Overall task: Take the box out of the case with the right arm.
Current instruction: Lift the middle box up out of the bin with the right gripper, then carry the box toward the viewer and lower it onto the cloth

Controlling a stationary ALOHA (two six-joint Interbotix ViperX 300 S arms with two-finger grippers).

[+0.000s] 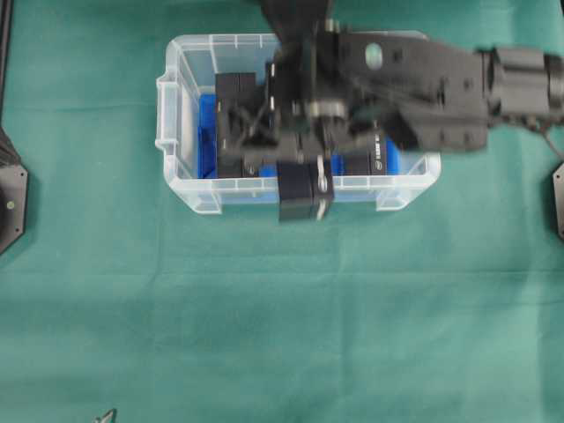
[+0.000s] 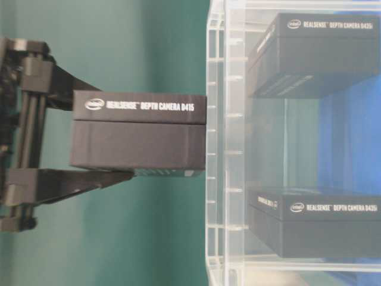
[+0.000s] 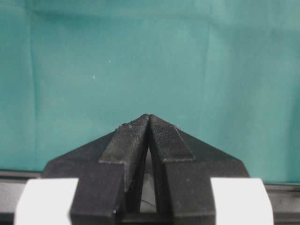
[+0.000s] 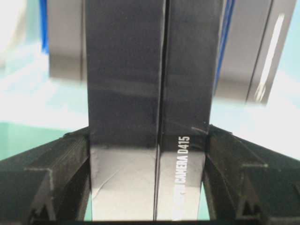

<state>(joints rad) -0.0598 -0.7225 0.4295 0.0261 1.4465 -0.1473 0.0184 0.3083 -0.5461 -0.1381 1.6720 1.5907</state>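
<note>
The right gripper point(image 4: 147, 187) clamps a black box point(image 4: 147, 93) between its jaws, one finger point(image 2: 89, 179) on each side. Past the box's far end stands the clear case point(image 2: 217, 149), two more boxes point(image 2: 315, 220) inside. The left gripper point(image 3: 149, 123) is pinched closed, holding nothing, over green cloth point(image 3: 140, 56).

Overhead cam looks straight down on the green table point(image 1: 264, 335) and the case point(image 1: 189, 189). Table-level cam is rolled sideways, close against the case wall. Left wrist cam faces bare cloth. Right wrist cam is tight on the box point(image 4: 145, 117); all but the left wrist share it.
</note>
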